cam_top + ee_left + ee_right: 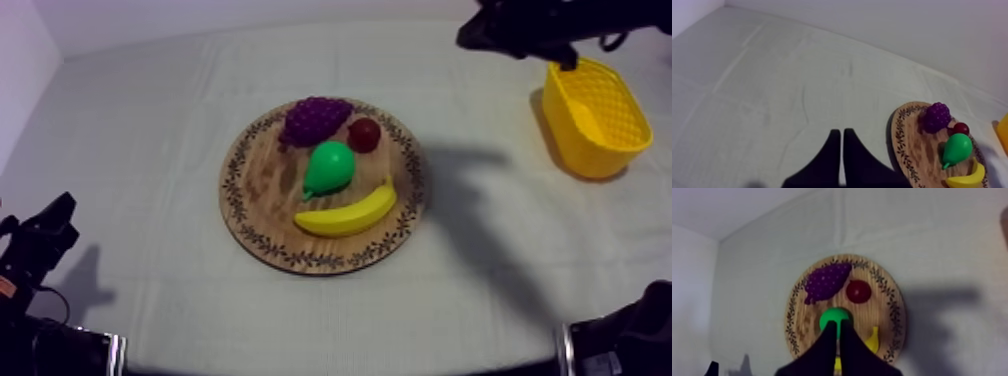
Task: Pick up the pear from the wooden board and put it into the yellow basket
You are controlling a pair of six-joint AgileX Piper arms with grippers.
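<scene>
A green pear [328,168] lies at the middle of a round wooden board [262,190] with a patterned rim, which sits at the centre of a cloth-covered surface [150,130]. A purple bunch of grapes [315,118] and a small red fruit [364,134] sit just beyond the pear on the board's far side. A banana [350,212] curves along the near right edge of the board, close to the pear's near side.

The yellow basket [590,150] stands at the far right of the surface, well apart from the board and the pear.

The right arm [530,25] hangs above the far right of the surface, beside the basket. Seen from its own camera, the right gripper [838,322] has its two black fingers pressed together in a narrow wedge with nothing between them, and it points towards the pear on the board.

The left arm [40,240] sits low at the near left corner. The left gripper [839,131] is likewise closed on nothing, its fingers together over bare cloth, with the board and its fruit off to the right.
</scene>
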